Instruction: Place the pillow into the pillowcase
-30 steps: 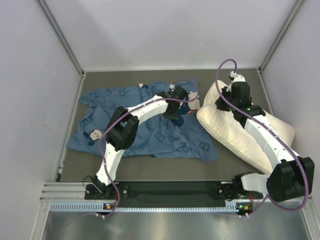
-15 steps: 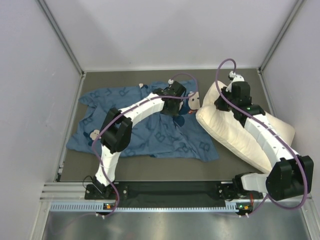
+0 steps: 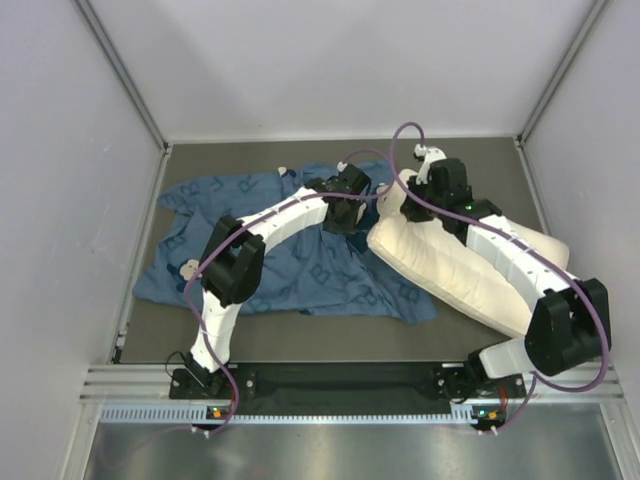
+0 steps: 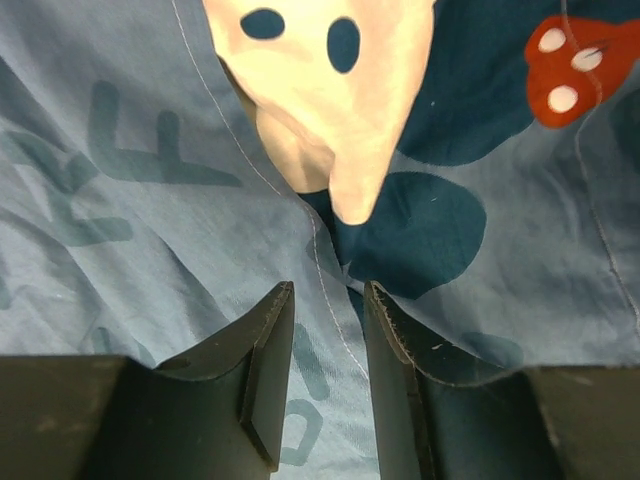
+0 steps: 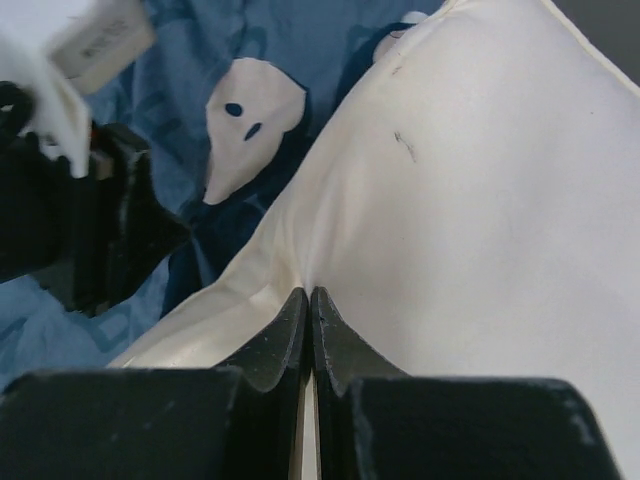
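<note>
The table carries everything. The pillowcase lies spread and rumpled over its left half, reaching the far edge. It is thin, limp cloth that will bunch and slide, so it is best taken by one layer at the hem of its mouth.

The pillow lies slantwise on the right half, its far end touching the case. It is soft and bulky, probably light, and will sag unless held by a corner or seam.

The right gripper is clamped on a pucker of pillow fabric. The left gripper stands narrowly parted over a stitched seam, pinching nothing that I can see.

Prints include a mouse face, a red bow and an F-like letter. A white label is unreadable.
</note>
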Motion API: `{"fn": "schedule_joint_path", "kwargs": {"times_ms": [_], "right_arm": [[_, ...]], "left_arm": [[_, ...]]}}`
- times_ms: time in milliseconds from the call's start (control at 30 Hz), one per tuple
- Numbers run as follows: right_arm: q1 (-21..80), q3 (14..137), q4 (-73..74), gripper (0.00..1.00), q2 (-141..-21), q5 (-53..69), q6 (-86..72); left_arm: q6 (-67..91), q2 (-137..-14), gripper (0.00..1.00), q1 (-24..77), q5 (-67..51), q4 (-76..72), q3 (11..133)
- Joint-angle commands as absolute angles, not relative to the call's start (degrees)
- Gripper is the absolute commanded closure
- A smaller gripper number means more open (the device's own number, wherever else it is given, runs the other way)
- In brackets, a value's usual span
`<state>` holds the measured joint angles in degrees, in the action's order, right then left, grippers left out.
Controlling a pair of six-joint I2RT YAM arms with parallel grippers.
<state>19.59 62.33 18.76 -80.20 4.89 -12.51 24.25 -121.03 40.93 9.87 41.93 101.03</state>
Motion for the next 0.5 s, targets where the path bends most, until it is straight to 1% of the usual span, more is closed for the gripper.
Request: {"fn": "schedule_joint_path", "kwargs": {"times_ms": [0,67,200,267,300,433,467], "right_arm": [[22.76,64.96,8.36,1.0,-79.53,7.3,-9.93],[22.94,64.69,8.87,1.0,-81.46,5.37,-10.11],[22.24,68.02,19.56,1.0,-91.99,-3.23,-13.17],[21.19,67.16,20.74,1.0,-96.13,-4.31,-15.28],[20.75,66.63,21.0,1.0,-97.2,-4.05,-15.73],[20.48,64.87,22.85,1.0,-100.28,-10.43,-17.22],[20.48,63.99,23.37,1.0,-100.37,-11.76,-17.31]], "left_arm": [[23.73,-118.57,0.61,39.91,6.95,39.73,99.58],[23.73,-118.21,0.61,39.47,6.24,39.46,98.97],[23.47,-117.42,0.6,39.02,5.54,39.03,98.0],[23.38,-117.6,0.6,38.94,5.45,38.85,97.74],[23.29,-117.77,0.6,38.94,5.36,38.59,97.73],[22.94,-118.91,0.6,38.94,5.27,38.85,98.78],[22.85,-119.18,0.63,38.85,5.62,39.2,98.96]]}}
